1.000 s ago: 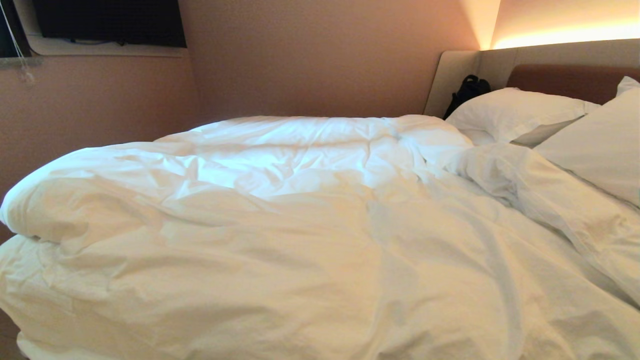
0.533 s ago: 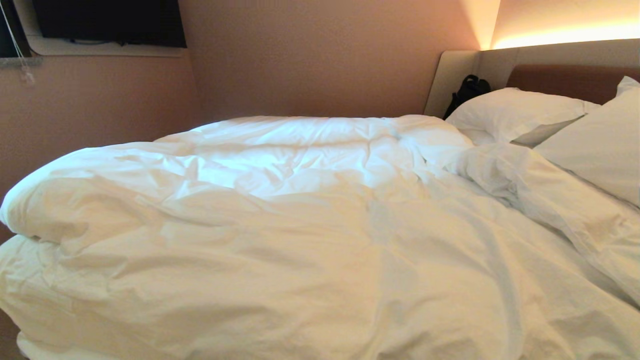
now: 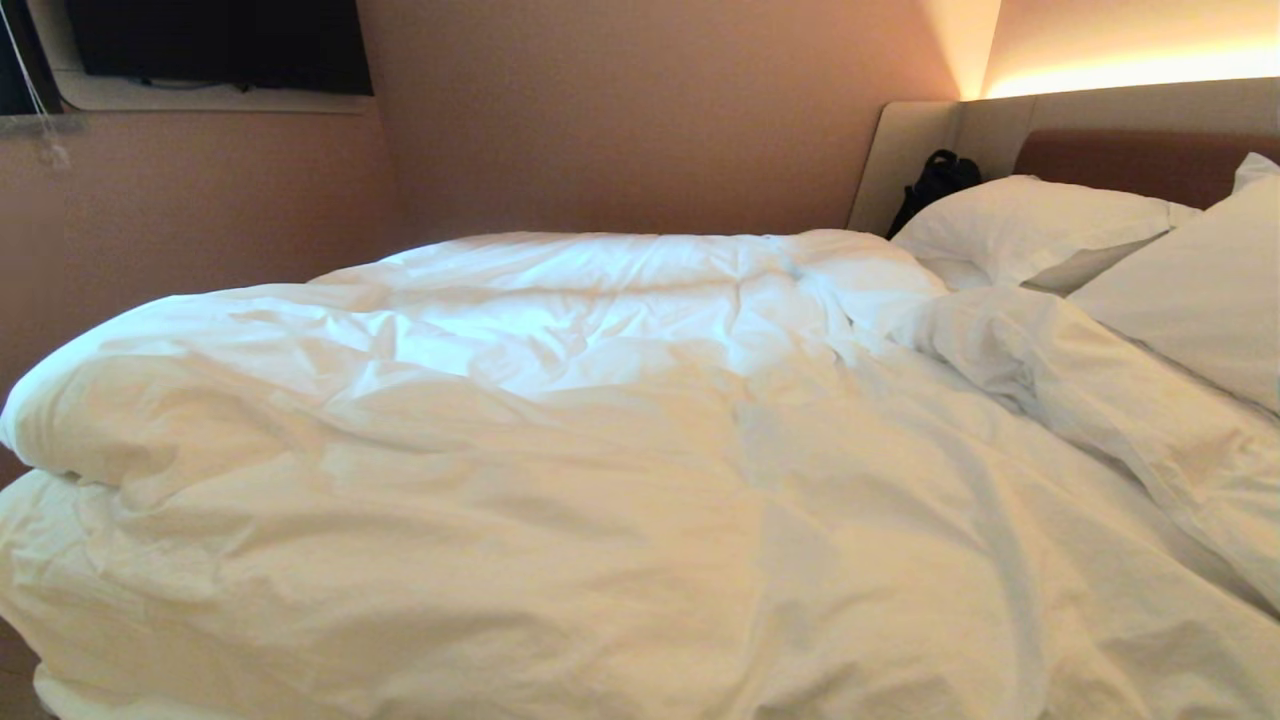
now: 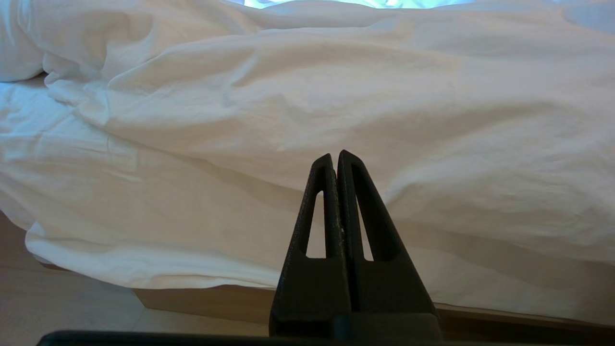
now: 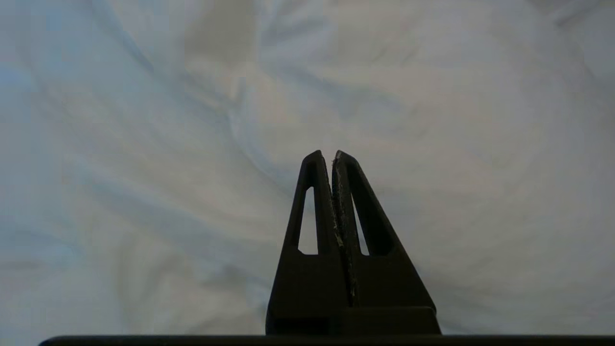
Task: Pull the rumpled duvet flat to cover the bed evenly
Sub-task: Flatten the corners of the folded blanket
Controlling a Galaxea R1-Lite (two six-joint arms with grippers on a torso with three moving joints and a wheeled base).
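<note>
Still rumpled: the duvet [image 3: 560, 450] is heaped across the bed [image 4: 206, 300], and neither hand has hold of it.

Judging by how it lies, most of the work is left. Toward the headboard [image 3: 1130, 160] the duvet's top edge is bunched in a thick roll just short of the pillows [image 3: 1040, 230], and away from the headboard it is doubled into a puffy fold, with deep creases between. The left hand [image 4: 335, 154] sits pinched shut and empty, low beside the bed's wooden base with the duvet's overhang just beyond its tips. The right hand [image 5: 328, 154] is also closed on nothing, poised close over the white cloth; it would need to open before it could take an edge.
</note>
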